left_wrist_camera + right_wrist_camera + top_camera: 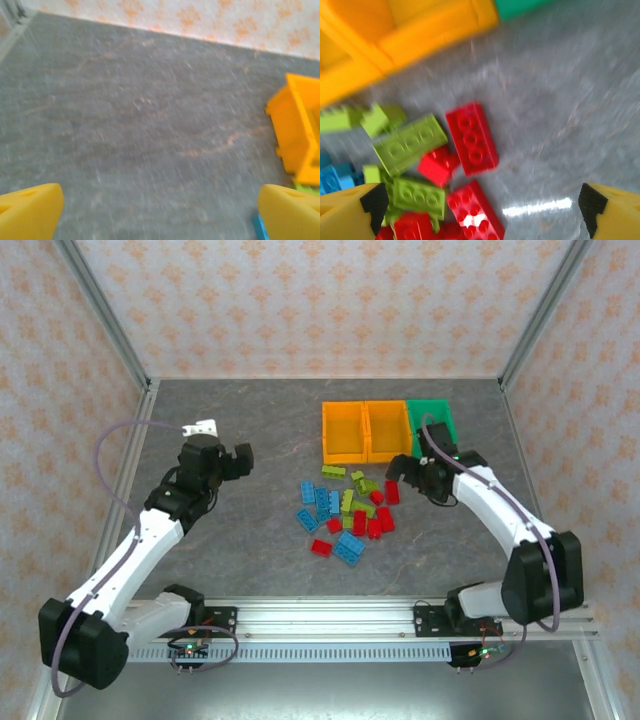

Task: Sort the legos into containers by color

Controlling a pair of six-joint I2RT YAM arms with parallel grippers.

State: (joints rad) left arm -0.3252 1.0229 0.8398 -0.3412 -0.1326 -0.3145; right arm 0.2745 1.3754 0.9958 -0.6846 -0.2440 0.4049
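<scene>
Three small open bins: two orange bins (345,454) and one green bin (430,405). The loose Lego bricks come in three colours. I count seven red bricks (392,492), about six light blue bricks (350,548), one of them larger than the others, and about six lime green bricks (333,471). They crowd and overlap, so each tally may be off by one. That makes roughly nineteen or twenty bricks. Two robot arms (150,540).
</scene>
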